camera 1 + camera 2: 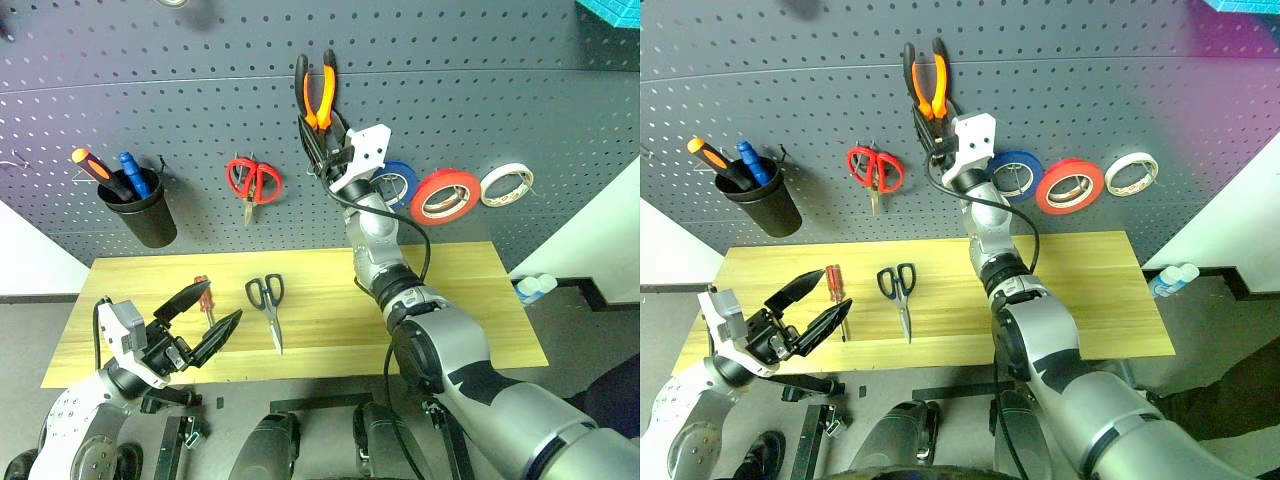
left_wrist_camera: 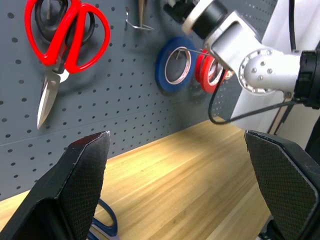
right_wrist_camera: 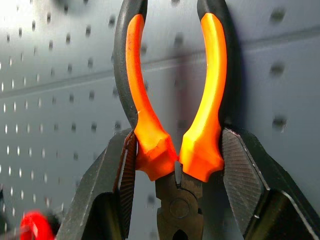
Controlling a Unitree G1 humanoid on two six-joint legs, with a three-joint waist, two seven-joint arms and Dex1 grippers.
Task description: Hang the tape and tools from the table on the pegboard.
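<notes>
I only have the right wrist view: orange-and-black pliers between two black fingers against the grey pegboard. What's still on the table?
Observer: Dark-handled steel scissors and a red-handled screwdriver lie on the light wooden table.
Operator: And the left gripper?
Observer: The left gripper is open, holding nothing, near the screwdriver at the table's front edge.
Operator: Any tape hung?
Observer: Yes, a broad red tape roll hangs between a blue roll and a white roll.
</notes>
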